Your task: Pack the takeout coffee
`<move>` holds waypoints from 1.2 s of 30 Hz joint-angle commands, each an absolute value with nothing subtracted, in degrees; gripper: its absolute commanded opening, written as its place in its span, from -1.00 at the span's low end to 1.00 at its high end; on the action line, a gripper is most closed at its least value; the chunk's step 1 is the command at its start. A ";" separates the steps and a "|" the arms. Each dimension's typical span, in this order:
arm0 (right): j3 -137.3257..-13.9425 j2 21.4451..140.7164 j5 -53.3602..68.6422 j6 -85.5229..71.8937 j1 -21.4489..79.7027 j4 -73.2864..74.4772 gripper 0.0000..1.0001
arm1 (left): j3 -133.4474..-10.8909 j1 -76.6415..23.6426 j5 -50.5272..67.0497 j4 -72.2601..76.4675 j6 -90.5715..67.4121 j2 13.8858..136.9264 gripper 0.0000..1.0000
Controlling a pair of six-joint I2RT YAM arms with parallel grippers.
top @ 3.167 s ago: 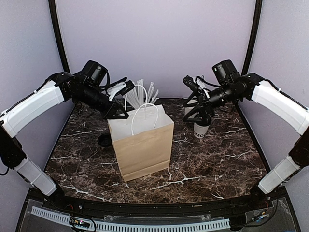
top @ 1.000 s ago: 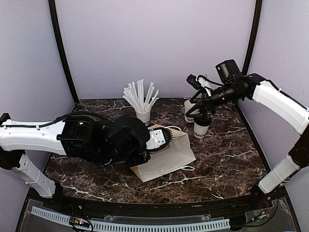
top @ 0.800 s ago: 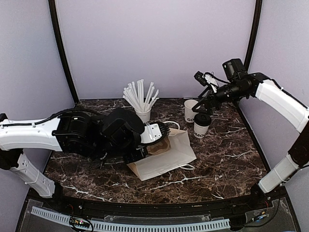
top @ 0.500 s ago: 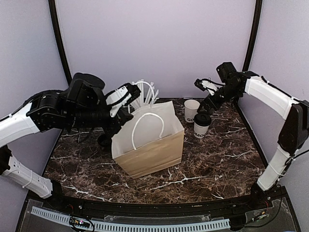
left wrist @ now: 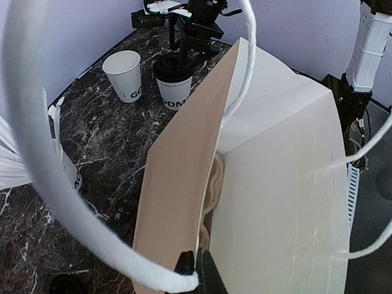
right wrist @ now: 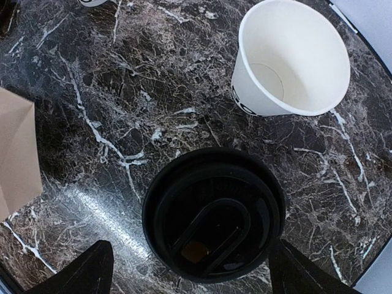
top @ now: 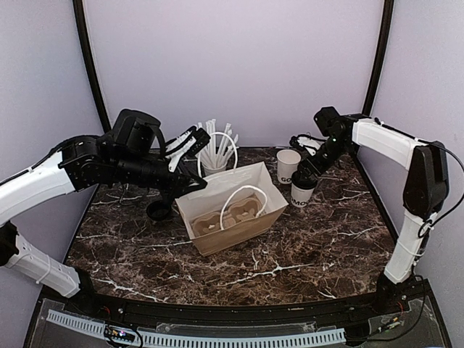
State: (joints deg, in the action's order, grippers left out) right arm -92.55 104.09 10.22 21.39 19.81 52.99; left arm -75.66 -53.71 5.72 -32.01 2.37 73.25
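Observation:
The takeout coffee (top: 301, 193), a white cup with dark lettering and a black lid (right wrist: 214, 214), stands at the right rear of the table and also shows in the left wrist view (left wrist: 174, 82). My right gripper (top: 310, 170) hovers open right above it, one finger on either side of the lid (right wrist: 196, 275) without touching. A brown paper bag (top: 239, 228) sits mid-table, its mouth tipped up and open. A moulded cup carrier (top: 225, 216) lies inside. My left gripper (left wrist: 197, 272) is shut on the bag's (left wrist: 177, 184) rim beside a white handle, at its rear left (top: 193, 185).
An open, lidless white cup (top: 287, 165) (right wrist: 288, 61) stands just behind the coffee. A white cup of straws (top: 214, 154) is behind the bag. A loose black lid (top: 158, 210) lies left of the bag. The table's right edge is near the cups.
The bag has tipped from upright so its mouth faces up and the carrier shows. My right gripper has come down over the lidded cup. The left gripper keeps its hold.

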 commanded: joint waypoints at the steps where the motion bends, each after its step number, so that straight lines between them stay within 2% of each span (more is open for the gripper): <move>1: -94.64 106.10 9.08 18.59 19.60 54.35 0.79 | -75.26 -52.23 12.14 -29.91 0.43 73.63 -1.00; 13: -97.60 108.69 7.65 16.33 19.59 54.14 0.80 | -79.84 -44.87 22.96 -32.66 -2.79 74.68 -1.00; 23: -98.35 110.88 6.80 15.46 19.58 54.57 0.80 | -82.91 -43.71 27.61 -38.52 -3.92 78.22 -1.00; 32: -97.80 110.80 5.93 15.35 19.55 55.04 0.63 | -80.87 -43.63 26.99 -37.71 -3.90 78.56 -1.00; 36: -97.19 110.37 5.81 16.41 19.58 56.00 0.46 | -80.52 -43.40 27.15 -37.76 -3.70 78.91 -1.00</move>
